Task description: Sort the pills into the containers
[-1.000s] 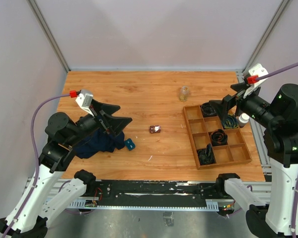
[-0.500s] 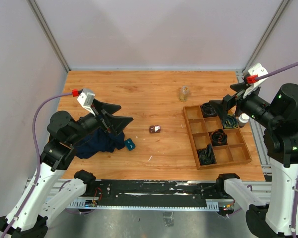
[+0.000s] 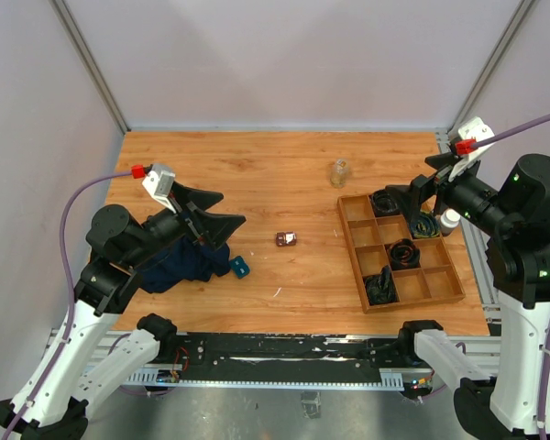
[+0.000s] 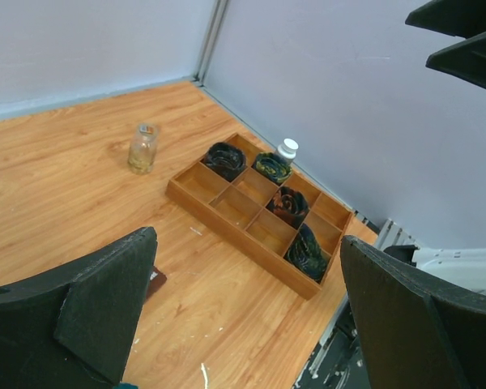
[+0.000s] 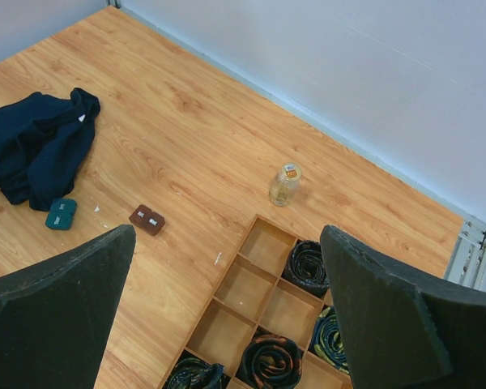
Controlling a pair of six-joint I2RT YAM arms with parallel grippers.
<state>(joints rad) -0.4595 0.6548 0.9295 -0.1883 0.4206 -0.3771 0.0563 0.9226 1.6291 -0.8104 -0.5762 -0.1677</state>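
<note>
1. Open tabletop point(image 3: 257, 174) surrounds the brown box point(image 3: 287, 239) on all sides.
2. Left of it lie a teal case point(image 3: 240, 267) and dark cloth point(image 3: 179, 266).
3. Right of it stands the wooden tray point(image 3: 437, 282); beyond-right, a bottle point(image 3: 339, 171).

I see wood-grain table point(image 3: 257, 174) carrying: navy cloth point(image 5: 36, 146) left, teal box point(image 3: 240, 267) just beside it, reddish-brown box point(image 3: 287, 239) mid-table, clear bottle point(image 3: 340, 171) farther back, divided tray point(image 3: 414, 303) right.

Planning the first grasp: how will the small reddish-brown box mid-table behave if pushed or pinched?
The reddish-brown box looks rigid, with crisp rectangular edges. Lying flat and low, it should slide on the smooth table rather than tip or roll. Being so small, it is probably light and may skid away from a one-sided push.
</note>
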